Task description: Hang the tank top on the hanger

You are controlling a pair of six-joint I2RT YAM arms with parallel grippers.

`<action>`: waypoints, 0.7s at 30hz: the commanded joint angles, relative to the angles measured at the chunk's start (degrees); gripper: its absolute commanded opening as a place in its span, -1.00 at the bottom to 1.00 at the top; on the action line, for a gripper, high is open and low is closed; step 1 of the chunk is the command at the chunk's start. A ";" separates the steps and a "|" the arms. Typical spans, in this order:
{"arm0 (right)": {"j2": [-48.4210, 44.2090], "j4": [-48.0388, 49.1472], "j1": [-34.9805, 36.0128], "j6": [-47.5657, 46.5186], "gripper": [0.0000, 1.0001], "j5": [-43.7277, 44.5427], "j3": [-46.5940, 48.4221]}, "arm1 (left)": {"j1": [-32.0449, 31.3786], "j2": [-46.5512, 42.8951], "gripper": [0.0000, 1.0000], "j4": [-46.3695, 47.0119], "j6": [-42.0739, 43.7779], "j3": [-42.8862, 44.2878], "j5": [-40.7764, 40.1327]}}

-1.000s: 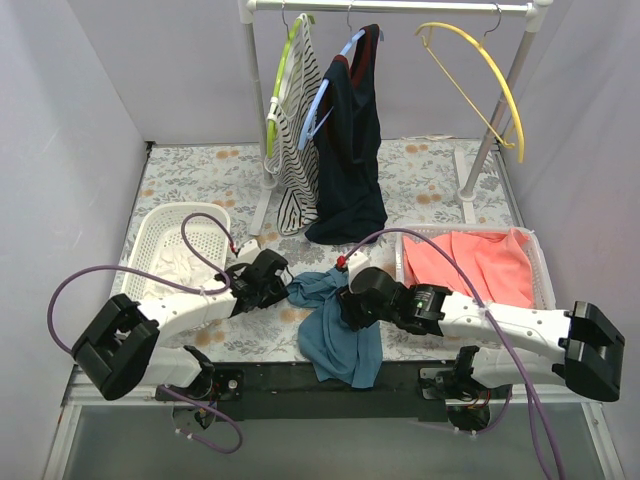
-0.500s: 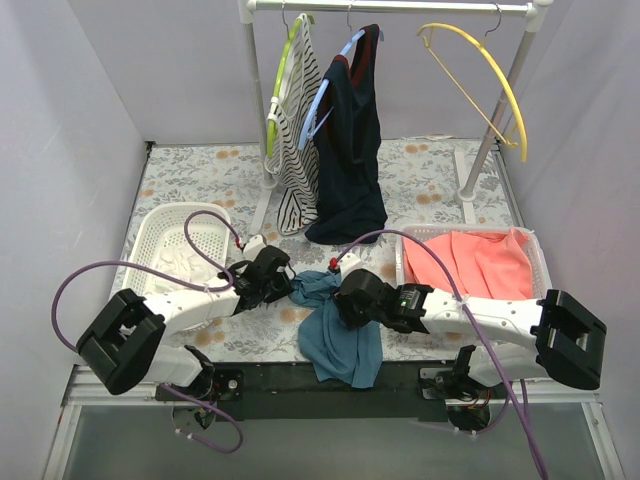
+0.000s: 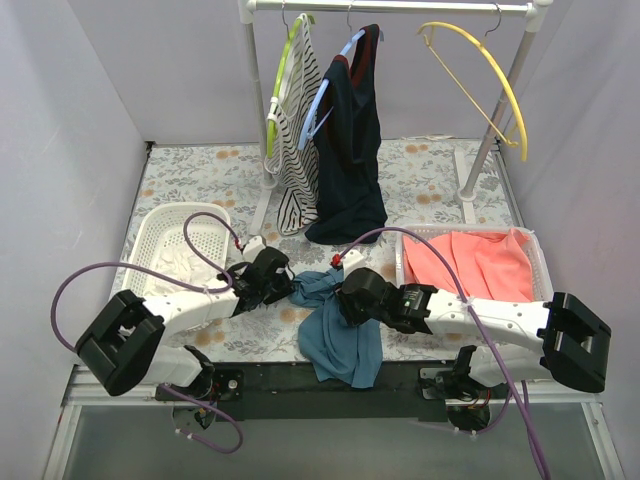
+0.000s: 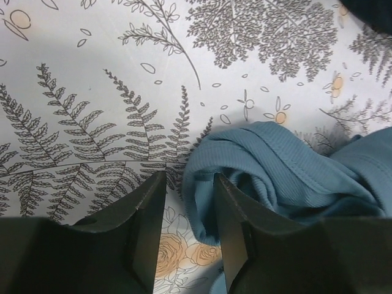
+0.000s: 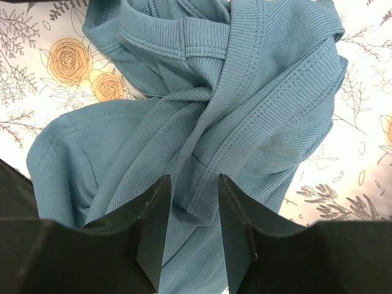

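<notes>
One crumpled tank top, one yellow hanger, one clothes rail

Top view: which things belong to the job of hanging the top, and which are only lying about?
Job: tank top, yellow hanger.
Lying about: striped top, navy garment, white basket, coral cloth.

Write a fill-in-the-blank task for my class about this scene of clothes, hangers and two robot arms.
1. The bare hanger on the rail is ___ in colour.
2. The rail carries ___ hangers in all.
3. The hanger carrying the navy garment is light ___.
4. The teal tank top lies crumpled on the ___, between the left pincer and the right pincer.
Missing words: yellow; three; blue; table.
</notes>
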 commanded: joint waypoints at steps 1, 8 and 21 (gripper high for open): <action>-0.87 1.70 0.15 0.78 -0.11 -0.45 0.07 | 0.38 1.86 -0.28 1.07 0.55 1.34 -2.11; 0.98 2.05 0.23 1.75 -0.14 -2.74 0.33 | 0.29 4.50 -0.39 2.30 1.78 2.84 -2.55; 2.47 3.27 0.32 3.07 -0.22 -3.44 -0.72 | 0.29 3.62 -0.88 2.92 3.89 3.02 -3.34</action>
